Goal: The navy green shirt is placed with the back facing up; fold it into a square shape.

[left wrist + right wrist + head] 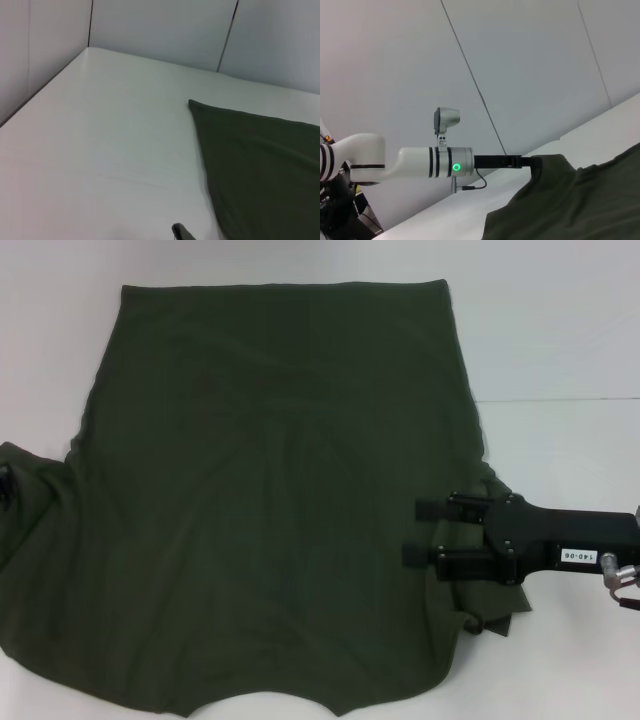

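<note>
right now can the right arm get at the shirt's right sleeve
Probably yes. The right gripper hangs over the green shirt at its right edge, fingers open, with the bunched sleeve right beside it and nothing in between. The left gripper is across at the opposite sleeve.

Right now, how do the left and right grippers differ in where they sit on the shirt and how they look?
The right gripper lies over the navy green shirt at its right sleeve side, two fingers apart and pointing inward; the left gripper is at the opposite edge, where the cloth rises in a peak around its tip.
The right gripper shows fully in the head view; the left is only a dark sliver at that view's left border.
Both are black and at the shirt's edges.
</note>
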Controlling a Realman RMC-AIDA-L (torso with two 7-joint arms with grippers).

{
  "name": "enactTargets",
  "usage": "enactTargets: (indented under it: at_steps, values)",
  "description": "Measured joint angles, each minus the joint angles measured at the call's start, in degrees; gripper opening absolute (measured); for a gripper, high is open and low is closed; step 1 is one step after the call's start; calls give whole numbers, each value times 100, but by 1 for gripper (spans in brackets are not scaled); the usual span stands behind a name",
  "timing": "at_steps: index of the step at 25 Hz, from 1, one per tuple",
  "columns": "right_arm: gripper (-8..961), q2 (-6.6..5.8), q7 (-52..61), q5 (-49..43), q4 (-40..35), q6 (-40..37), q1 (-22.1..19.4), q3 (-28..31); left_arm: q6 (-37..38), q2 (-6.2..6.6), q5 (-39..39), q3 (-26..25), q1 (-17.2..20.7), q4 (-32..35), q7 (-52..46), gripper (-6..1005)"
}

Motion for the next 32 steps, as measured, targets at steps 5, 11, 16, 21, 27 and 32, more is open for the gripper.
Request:
enactTargets:
  at_steps: [5,11,16,21,27,32]
  values:
    - [865,25,-10,0,36,1,-6,0,-125,8,-42,1,-70,4,159,28]
    - [864,34,-12,0,52,5,-11,0,-222,18,-54,0,-125,12,242,28]
    - [864,33,-12,0,57,6,-15,0,-238,25,-65,0,-151,20,250,27]
    - [863,32,-14,-1,58,6,-20,0,-237,20,-69,0,-169,10,251,27]
    - [862,29,-26,-4,58,9,-34,0,54,-26,-123,0,-121,30,226,28]
    - [862,23,-27,-4,59,-6,-71,0,738,-145,-167,-25,-17,303,134,28]
